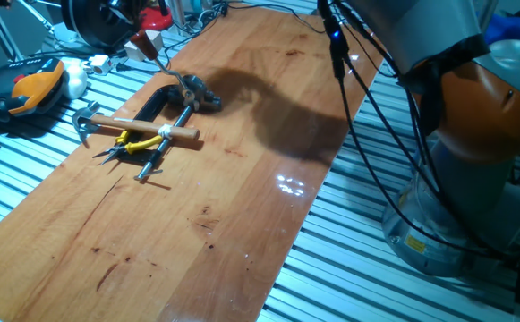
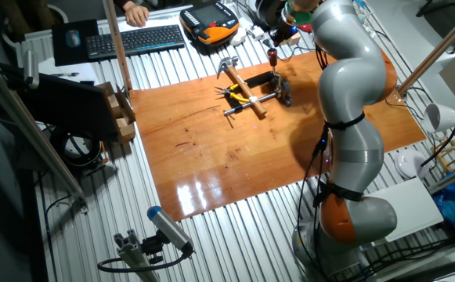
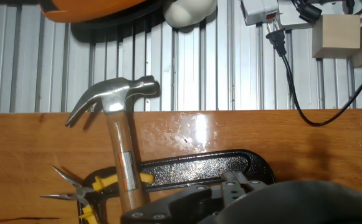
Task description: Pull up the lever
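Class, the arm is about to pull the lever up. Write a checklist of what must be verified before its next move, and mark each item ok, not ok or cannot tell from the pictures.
1. Lever found: ok. The lever stands at the board's far edge, knob on top.
2. Claw near the knob: ok. The claw hangs close by it.
3. Claw touching the knob: cannot tell.
4. Claw open: cannot tell, fingers hidden.
5. Knob seen in hand view: not ok. Only the hammer, pliers and black clamp show.
6. Tools apart from the knob: ok. They lie flat on the board.
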`<state>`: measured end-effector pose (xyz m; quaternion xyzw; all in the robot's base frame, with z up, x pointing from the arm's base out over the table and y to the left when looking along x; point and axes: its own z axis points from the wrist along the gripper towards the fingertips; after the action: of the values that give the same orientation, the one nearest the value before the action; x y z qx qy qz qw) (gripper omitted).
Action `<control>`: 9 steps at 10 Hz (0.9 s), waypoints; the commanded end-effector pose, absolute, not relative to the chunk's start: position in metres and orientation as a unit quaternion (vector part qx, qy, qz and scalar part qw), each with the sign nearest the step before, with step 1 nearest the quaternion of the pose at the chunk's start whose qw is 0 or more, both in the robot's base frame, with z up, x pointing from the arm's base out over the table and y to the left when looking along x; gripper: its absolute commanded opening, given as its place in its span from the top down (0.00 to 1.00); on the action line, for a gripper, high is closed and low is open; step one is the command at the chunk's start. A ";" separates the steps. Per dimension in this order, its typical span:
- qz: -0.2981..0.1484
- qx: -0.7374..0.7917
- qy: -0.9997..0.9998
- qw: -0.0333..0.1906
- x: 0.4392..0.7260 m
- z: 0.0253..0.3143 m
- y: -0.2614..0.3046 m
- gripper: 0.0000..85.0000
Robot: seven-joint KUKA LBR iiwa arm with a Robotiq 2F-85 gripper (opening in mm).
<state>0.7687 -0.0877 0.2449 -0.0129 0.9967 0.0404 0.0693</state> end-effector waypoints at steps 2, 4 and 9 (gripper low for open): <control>0.040 -0.012 0.996 0.073 0.768 0.243 -0.085 1.00; 0.035 -0.011 0.996 0.079 0.766 0.244 -0.082 1.00; 0.032 -0.011 0.996 0.083 0.758 0.242 -0.071 1.00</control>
<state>0.7583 -0.0706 0.2428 -0.0107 0.9959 0.0320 0.0834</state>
